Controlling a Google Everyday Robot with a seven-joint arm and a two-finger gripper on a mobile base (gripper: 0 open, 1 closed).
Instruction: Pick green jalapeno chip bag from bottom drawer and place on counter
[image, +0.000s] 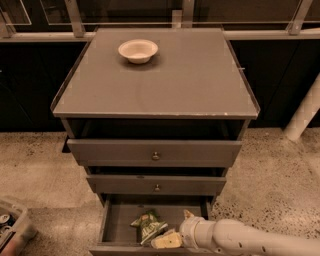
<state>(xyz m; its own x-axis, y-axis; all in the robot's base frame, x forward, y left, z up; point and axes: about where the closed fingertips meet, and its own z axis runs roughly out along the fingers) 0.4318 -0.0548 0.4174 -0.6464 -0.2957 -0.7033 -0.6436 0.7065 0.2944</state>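
Note:
The green jalapeno chip bag (148, 224) lies crumpled on the floor of the open bottom drawer (119, 220), near its middle. My gripper (176, 229) reaches into the drawer from the right on a white arm, just right of the bag. Its fingers stand apart, open: one cream finger (166, 241) lies at the bag's lower right edge, the other pokes up behind at the drawer's back right. The bag is not between them. The counter (200, 85) is the wide grey top of the cabinet above.
A white bowl (138, 50) stands at the counter's back left. The two upper drawers with round knobs (155, 156) are pulled out slightly above the bottom drawer. A bin with cans (9, 227) sits on the floor at the lower left. A white post (305, 110) stands at the right.

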